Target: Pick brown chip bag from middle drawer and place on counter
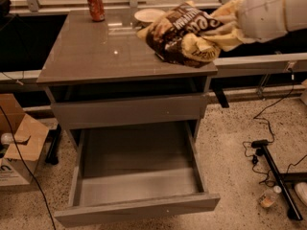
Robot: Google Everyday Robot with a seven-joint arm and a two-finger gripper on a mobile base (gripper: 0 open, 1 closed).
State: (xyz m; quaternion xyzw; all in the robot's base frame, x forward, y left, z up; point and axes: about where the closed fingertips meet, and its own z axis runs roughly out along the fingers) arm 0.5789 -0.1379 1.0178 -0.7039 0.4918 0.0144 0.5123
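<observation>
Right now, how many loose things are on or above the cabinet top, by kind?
red soda can: 1
white bowl: 1
brown chip bag: 1, at the gripper, over the right side of the counter
Total: 3

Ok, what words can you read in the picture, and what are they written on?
On the brown chip bag: white lettering, too blurred to read.
On the red can at the back of the counter: label too blurred to read.
On the cardboard box on the floor: dark print, unreadable.
On the gripper, at the bag's right end over the counter: no writing seen.
</observation>
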